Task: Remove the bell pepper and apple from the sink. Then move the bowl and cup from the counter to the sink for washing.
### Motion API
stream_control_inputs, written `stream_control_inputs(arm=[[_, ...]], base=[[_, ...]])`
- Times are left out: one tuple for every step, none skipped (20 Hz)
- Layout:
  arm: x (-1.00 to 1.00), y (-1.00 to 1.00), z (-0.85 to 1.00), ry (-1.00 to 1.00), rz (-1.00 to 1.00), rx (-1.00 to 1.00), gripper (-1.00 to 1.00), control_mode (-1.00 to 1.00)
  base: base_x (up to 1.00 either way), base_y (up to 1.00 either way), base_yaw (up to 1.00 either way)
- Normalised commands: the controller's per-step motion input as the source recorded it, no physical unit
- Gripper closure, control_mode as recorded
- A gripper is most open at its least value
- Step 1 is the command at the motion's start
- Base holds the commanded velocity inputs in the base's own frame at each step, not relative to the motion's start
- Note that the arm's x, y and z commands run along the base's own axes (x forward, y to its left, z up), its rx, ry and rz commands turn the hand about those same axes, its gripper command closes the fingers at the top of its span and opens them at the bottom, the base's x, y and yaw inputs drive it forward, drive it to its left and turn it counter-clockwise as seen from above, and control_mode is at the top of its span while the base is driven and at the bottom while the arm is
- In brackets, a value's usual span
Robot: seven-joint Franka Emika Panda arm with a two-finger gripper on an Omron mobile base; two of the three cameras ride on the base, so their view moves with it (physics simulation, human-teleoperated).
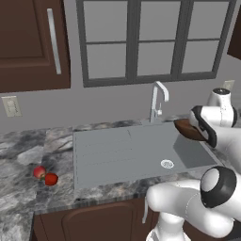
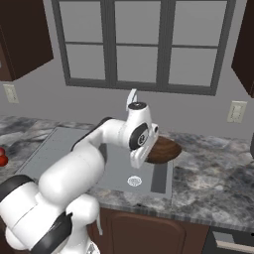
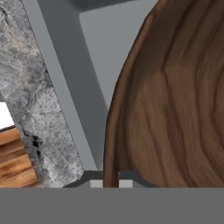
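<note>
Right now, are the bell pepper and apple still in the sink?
No, the bell pepper and apple lie together on the counter, left of the sink.

Nothing to read here: no text, label, brand, number or sign shows on any surface but the arm in these views. The bowl (image 2: 163,149) carries only wood grain, the counter (image 1: 28,150) only pale veining, and the sink (image 1: 122,150) is plain grey with ribs. The cabinet doors (image 1: 28,42) are bare wood, the wall plate (image 2: 236,111) is blank white, and the white arm has a small round white logo on a black joint cap.
</note>
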Motion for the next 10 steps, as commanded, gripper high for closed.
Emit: stream_control_inputs(arm=[[0.22,0.22,-0.06,0.01,0.08,0.00,1.00,-1.00],[0.22,0.21,-0.06,0.03,0.08,0.00,1.00,-1.00],[0.23,0.21,-0.07,0.03,0.08,0.00,1.00,-1.00],[0.22,0.21,-0.08,0.04,0.08,0.00,1.00,-1.00],[0.21,0.21,-0.09,0.04,0.08,0.00,1.00,-1.00],[0.20,0.21,-0.11,0.05,0.08,0.00,1.00,-1.00],[0.19,0.19,-0.11,0.07,0.08,0.00,1.00,-1.00],[0.19,0.18,-0.13,0.09,0.08,0.00,1.00,-1.00],[0.19,0.17,-0.14,0.10,0.07,0.00,1.00,-1.00],[0.19,0.15,-0.15,0.11,0.07,0.00,1.00,-1.00]], base=[[0.00,0.00,0.00],[0.00,0.00,0.00],[0.00,0.00,0.00],[0.00,0.00,0.00],[0.00,0.00,0.00],[0.00,0.00,0.00],[0.00,0.00,0.00],[0.00,0.00,0.00],[0.00,0.00,0.00],[0.00,0.00,0.00]])
